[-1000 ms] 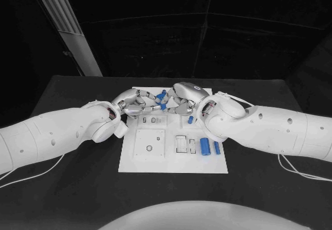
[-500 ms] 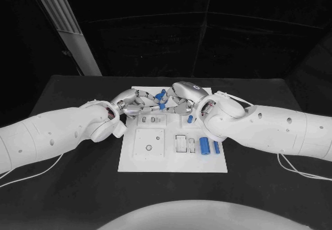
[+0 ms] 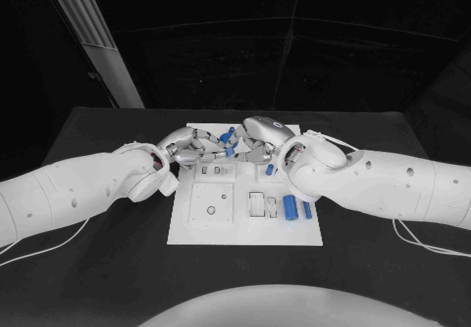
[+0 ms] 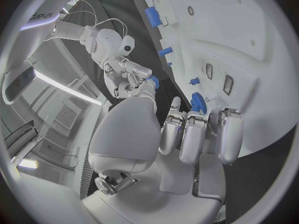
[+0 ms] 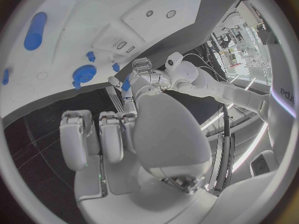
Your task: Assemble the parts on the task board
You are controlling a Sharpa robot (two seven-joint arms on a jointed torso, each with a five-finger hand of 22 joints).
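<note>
The task board (image 3: pixel 246 228) is laid on the table (image 3: pixel 373 259), and a small blue part (image 3: pixel 226 138) is held jointly between the fingers of the left hand (image 3: pixel 195 146) and the right hand (image 3: pixel 257 142) above its far edge.

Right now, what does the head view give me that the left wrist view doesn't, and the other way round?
Head view alone: both hands meeting over the far edge of the task board, the left hand and right hand close together around small blue parts, plus the whole board layout with its rectangular recesses.

Left wrist view alone: a blue gear on the board just beyond the left hand's fingers, which curl in without touching it.

Both: the white board, the right hand, and the large blue cylinder lying on the board.
</note>
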